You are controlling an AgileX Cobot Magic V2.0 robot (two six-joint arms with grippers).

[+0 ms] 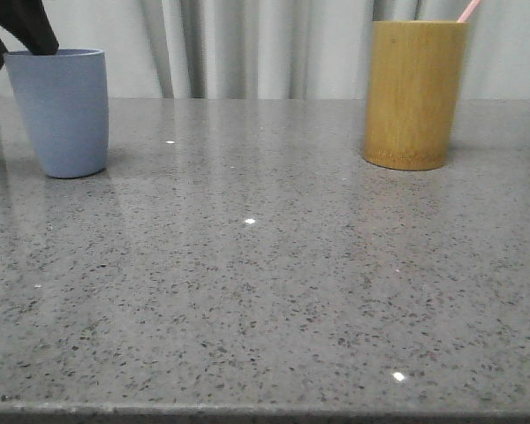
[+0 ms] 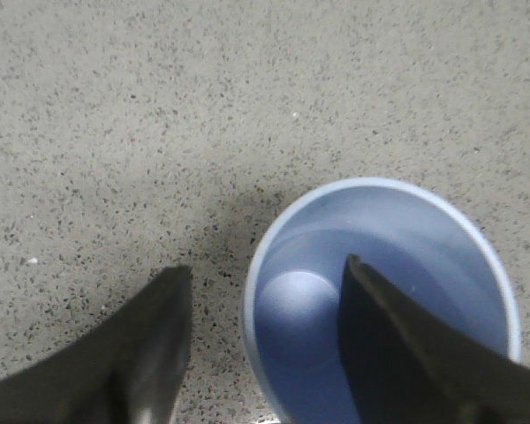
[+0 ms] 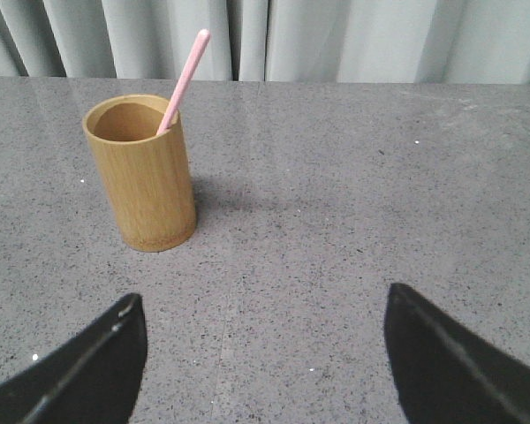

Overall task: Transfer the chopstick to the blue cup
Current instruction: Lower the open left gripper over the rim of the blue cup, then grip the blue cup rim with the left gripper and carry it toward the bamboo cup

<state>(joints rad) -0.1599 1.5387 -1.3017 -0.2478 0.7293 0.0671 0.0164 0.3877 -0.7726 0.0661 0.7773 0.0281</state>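
The blue cup (image 1: 62, 110) stands at the far left of the table. In the left wrist view it (image 2: 424, 238) is seen from above and looks empty. My left gripper (image 2: 265, 274) is open just above its rim, one finger over the inside and one outside; in the front view it (image 1: 18, 44) is a dark shape at the cup's top. One pink chopstick (image 3: 184, 79) leans in the bamboo holder (image 3: 146, 177); its tip (image 1: 468, 11) shows in the front view. My right gripper (image 3: 263, 305) is open and empty, well short of the holder.
The bamboo holder (image 1: 413, 93) stands at the far right of the grey speckled table (image 1: 265, 283). Pale curtains (image 1: 265, 44) hang behind the table. The table's front edge runs along the bottom of the front view.
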